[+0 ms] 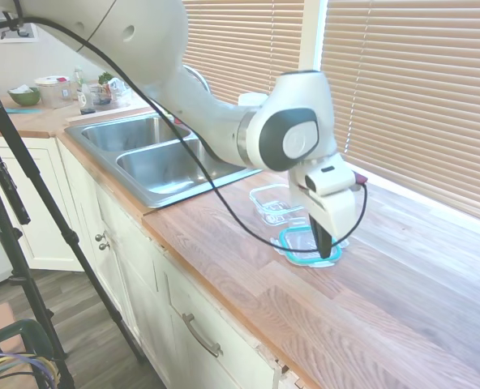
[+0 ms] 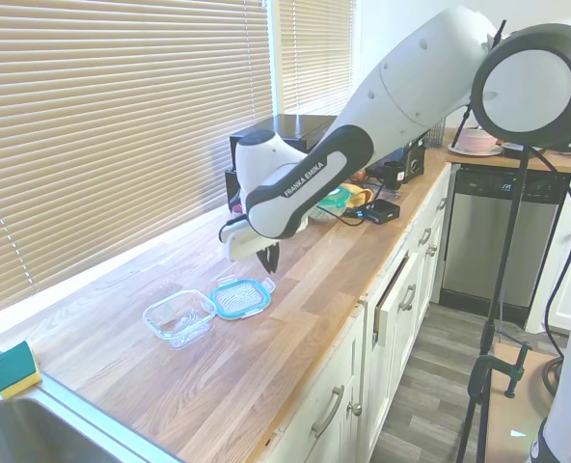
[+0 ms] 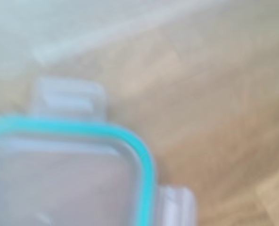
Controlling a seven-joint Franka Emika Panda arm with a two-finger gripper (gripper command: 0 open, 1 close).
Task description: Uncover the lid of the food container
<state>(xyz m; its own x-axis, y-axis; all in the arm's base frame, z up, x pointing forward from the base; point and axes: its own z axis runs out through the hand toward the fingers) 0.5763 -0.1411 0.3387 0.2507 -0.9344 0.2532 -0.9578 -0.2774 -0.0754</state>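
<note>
The clear glass rounded-rectangle food container [image 2: 179,316] sits open and looks empty on the wooden tabletop [image 2: 314,280], just beyond the hand's reach-side. Beside it, directly under the hand [image 2: 269,260], lies the flat clear plastic lid with teal rim [image 2: 240,297], already off. The hand stands closed. The lid looks light, stiff, slippery; its side tabs seem the best hold.

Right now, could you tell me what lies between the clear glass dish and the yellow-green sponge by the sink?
Only bare wooden countertop lies between the clear glass dish and the yellow-green sponge, as the second exterior view shows.
</note>
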